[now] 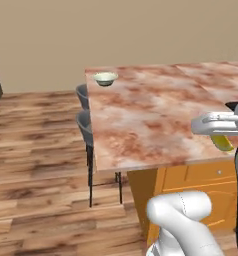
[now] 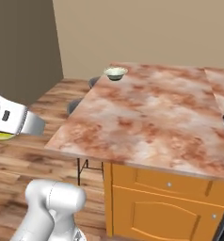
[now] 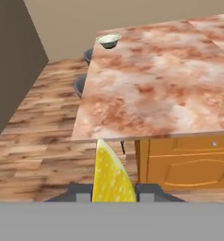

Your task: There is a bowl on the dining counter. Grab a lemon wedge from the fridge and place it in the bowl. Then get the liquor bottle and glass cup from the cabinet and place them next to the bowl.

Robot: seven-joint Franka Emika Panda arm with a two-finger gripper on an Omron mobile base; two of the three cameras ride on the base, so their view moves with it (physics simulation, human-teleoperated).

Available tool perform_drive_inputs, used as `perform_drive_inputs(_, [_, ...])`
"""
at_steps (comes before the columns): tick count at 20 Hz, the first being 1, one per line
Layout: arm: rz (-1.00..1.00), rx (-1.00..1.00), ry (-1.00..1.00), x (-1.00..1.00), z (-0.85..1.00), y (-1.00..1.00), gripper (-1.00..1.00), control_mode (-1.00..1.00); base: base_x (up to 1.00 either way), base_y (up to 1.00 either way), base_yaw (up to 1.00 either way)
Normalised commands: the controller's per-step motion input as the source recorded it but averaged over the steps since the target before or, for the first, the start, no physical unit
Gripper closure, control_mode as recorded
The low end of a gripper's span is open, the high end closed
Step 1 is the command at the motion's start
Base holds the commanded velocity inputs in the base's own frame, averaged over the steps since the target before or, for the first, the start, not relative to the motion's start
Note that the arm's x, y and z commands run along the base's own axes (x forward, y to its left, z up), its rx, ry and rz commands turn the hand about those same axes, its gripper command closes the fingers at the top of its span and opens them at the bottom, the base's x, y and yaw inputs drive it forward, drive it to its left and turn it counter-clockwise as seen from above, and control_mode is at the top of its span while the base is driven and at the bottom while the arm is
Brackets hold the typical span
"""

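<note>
A yellow lemon wedge (image 3: 111, 176) sits between my two dark fingertips, with my gripper (image 3: 113, 192) shut on it. The same lemon wedge (image 1: 222, 142) shows under my white hand at the right, in front of the dining counter (image 1: 151, 120); from the other side the lemon wedge (image 2: 2, 136) peeks out below the hand at the left edge. The pale bowl (image 1: 105, 78) stands at the counter's far left corner, also seen as the bowl (image 2: 116, 73) and the bowl (image 3: 108, 40). The hand is well short of the bowl.
Two grey stools (image 1: 84, 115) stand along the counter's left side over a wooden floor (image 1: 36, 165). The counter's orange base with drawers (image 2: 165, 202) faces me. A dark grey wall panel (image 2: 22, 47) rises at the left.
</note>
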Motion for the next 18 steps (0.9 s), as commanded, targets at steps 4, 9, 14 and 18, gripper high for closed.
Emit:
perform_drive_inputs(4, [0.0, 0.0, 0.0, 0.0, 0.0, 0.0, 1.0, 1.0, 0.73, 1.0, 0.0])
perform_drive_inputs(9, [0.0, 0.0, 0.0, 0.0, 0.0, 0.0, 1.0, 1.0, 0.52, 1.0, -0.07])
perform_drive_inputs(14, [0.0, 0.0, 0.0, 0.0, 0.0, 0.0, 1.0, 1.0, 0.44, 1.0, -0.2])
perform_drive_inputs(18, [0.0, 0.0, 0.0, 0.0, 0.0, 0.0, 1.0, 1.0, 0.44, 1.0, -0.31])
